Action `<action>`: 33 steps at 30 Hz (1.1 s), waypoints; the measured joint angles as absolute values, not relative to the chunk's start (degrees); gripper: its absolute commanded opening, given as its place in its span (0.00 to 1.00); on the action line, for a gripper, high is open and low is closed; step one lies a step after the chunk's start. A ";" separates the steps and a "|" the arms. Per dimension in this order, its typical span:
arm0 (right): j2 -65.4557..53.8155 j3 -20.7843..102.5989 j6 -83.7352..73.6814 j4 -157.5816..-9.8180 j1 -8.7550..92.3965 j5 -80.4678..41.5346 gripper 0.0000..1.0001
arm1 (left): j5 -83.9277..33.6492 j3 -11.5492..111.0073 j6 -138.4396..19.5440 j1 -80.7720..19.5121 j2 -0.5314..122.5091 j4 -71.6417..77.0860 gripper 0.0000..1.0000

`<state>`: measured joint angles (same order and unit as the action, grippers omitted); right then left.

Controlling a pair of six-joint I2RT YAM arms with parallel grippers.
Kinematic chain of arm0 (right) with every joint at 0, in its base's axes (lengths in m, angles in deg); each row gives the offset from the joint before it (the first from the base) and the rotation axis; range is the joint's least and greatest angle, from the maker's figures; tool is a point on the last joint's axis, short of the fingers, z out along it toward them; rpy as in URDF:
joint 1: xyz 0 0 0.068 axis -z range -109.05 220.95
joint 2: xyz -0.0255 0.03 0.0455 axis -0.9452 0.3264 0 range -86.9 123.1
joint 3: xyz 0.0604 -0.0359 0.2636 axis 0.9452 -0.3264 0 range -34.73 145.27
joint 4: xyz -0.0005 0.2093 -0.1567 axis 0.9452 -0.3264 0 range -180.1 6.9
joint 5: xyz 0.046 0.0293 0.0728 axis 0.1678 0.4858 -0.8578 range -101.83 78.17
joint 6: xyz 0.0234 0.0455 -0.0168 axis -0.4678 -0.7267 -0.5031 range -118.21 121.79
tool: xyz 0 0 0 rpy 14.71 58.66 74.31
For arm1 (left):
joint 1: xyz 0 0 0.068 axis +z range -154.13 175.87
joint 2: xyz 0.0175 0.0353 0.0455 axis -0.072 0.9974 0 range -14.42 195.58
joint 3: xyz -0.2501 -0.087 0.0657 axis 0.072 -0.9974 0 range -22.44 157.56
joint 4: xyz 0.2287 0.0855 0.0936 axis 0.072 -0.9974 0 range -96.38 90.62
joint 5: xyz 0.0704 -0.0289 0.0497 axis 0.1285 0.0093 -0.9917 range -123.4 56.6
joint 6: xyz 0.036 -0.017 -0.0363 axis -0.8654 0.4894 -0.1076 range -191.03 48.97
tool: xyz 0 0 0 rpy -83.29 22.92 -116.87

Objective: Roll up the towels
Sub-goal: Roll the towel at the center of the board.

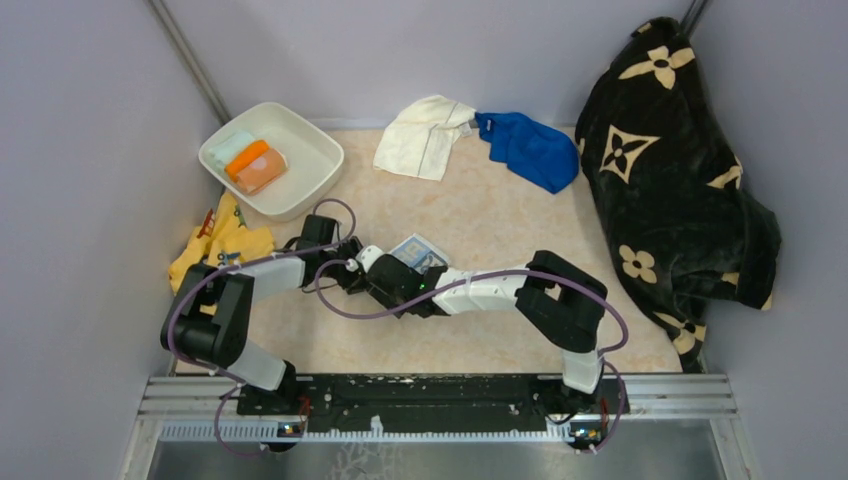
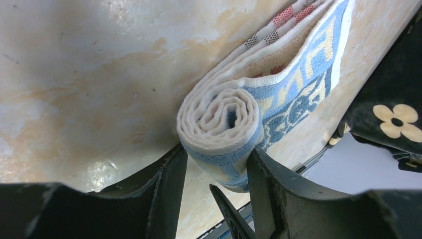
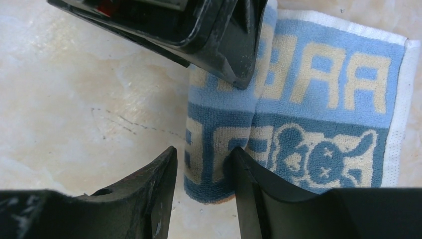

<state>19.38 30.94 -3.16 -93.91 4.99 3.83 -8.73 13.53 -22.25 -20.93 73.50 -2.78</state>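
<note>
Two black fingers (image 2: 166,189) of the left gripper (image 2: 216,151) stand part open on either side of the rolled end of the printed towel (image 2: 224,114) in the left wrist view; the spiral of white layers faces the camera, and the unrolled length runs away toward the upper right, flat on the table (image 2: 99,74). That surface is glossy, marbled cream and beige, with soft reflections. At the far right edge lies a fold of the black blanket (image 2: 393,119) with a cream flower on it. In the right wrist view the right gripper (image 3: 203,150) straddles the other end of the same roll with its jaws parted: one finger touches the cloth, while a thin strip of table shows between the other finger and the towel's edge, so it is not clenched. Beyond the roll the flat part shows pale lettering on blue and a small cartoon animal, and the left gripper crosses the top of the view. From the top external camera both arms meet at the middle of the table over this towel. The cream-white towel (image 1: 425,135) and the royal blue towel (image 1: 530,150) lie crumpled and touching at the back, near the rear wall (image 1: 400,50). A white basin (image 1: 300,125) holding orange and pale green items sits at the left rear, a yellow cloth (image 1: 225,240) just beside it. The blanket is heaped along the right wall. Pale grey-lilac walls close three sides, and a metal rail (image 1: 440,395) carries the arm bases in front.
</note>
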 measured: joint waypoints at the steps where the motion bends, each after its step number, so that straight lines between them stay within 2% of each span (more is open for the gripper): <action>1: 19.71 30.94 -2.86 -93.76 4.97 4.14 0.44 | -8.67 13.59 -22.25 -20.93 73.57 -2.80 0.57; 4: 21.30 30.96 -2.11 -93.13 4.82 6.61 0.37 | -8.45 13.94 -22.36 -21.08 73.79 -2.80 0.59; 6: 21.83 31.07 -1.61 -92.73 4.71 8.23 0.24 | -8.45 14.18 -22.54 -21.12 73.83 -2.85 0.61; 8: 21.85 31.07 -0.71 -92.73 4.69 8.67 0.15 | -8.45 14.33 -22.82 -21.12 73.76 -2.96 0.65; 13: 20.76 30.94 0.05 -93.24 6.79 3.68 0.02 | -10.05 14.42 -23.94 -20.84 71.12 -5.14 0.75; 18: 19.40 30.11 -3.23 -92.43 14.85 -15.95 0.00 | -13.26 14.25 -24.88 -18.37 64.26 -9.75 0.81; 24: 20.52 25.85 -13.92 -83.25 24.84 -43.16 0.00 | -13.85 12.21 -25.01 -16.23 56.52 -12.18 0.81; 28: 24.62 22.75 -23.84 -72.89 28.49 -56.03 0.01 | -12.54 9.18 -24.46 -16.25 55.58 -12.24 0.78; 33: 29.63 21.89 -32.84 -65.04 31.42 -64.80 0.03 | -10.37 7.21 -23.02 -16.67 57.02 -10.78 0.77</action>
<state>29.63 21.89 -32.84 -65.04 31.42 -64.80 -10.37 7.21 -23.02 -16.67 57.02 -10.78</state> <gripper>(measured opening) 0.155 0.776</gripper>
